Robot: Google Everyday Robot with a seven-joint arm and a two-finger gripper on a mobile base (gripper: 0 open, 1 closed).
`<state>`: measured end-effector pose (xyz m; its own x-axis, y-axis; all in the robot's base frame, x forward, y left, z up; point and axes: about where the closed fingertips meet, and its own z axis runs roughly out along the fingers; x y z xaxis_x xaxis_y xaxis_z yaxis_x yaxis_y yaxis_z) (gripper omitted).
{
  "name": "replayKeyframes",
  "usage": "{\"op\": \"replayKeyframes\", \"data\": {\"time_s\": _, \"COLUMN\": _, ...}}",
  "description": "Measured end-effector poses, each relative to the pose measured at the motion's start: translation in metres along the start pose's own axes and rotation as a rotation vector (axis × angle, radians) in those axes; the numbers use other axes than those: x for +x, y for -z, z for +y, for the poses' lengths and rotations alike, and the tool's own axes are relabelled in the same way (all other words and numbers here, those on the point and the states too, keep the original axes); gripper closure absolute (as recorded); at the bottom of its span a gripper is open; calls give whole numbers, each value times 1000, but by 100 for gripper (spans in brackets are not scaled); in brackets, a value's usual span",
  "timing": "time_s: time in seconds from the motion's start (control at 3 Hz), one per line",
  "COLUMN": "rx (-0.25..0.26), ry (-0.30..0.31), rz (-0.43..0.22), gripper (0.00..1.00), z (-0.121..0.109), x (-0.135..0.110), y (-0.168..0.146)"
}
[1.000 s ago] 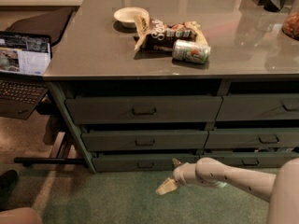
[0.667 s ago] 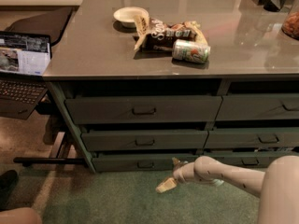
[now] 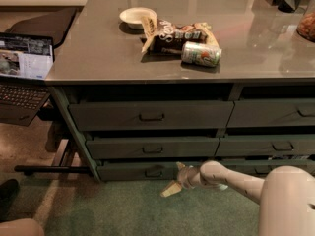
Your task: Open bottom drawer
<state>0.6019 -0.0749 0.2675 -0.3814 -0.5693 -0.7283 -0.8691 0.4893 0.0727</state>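
Observation:
The bottom drawer (image 3: 123, 172) is the lowest, shallow grey-green drawer of the left column, with a small dark pull (image 3: 154, 171) at its centre. Its front sits roughly flush with the cabinet, and no interior shows. My gripper (image 3: 174, 179) is low above the carpet, just right of the pull and in front of the drawer's right end. Its fingers are spread apart, one up by the drawer front (image 3: 180, 166) and one pointing down to the carpet (image 3: 169, 190). It holds nothing. The arm (image 3: 231, 180) comes in from the lower right.
Two taller drawers (image 3: 150, 115) lie above the bottom one, and matching drawers (image 3: 275, 145) fill the right column. On the tabletop are a bowl (image 3: 135, 16), a snack bag (image 3: 172, 35) and a can (image 3: 201, 53). A laptop (image 3: 22, 68) on a stand is at left, above green carpet (image 3: 123, 205).
The gripper has shifted slightly left and down, closer to the bottom drawer's front and pull. The drawers have not moved.

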Motion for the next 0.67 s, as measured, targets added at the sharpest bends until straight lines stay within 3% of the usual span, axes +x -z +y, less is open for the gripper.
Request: {"op": "replayKeyframes", "data": {"time_s": 0.67, "rx": -40, "ry": -1, "rz": -8, "gripper": 0, "z": -23, "x": -10, "y": -44}}
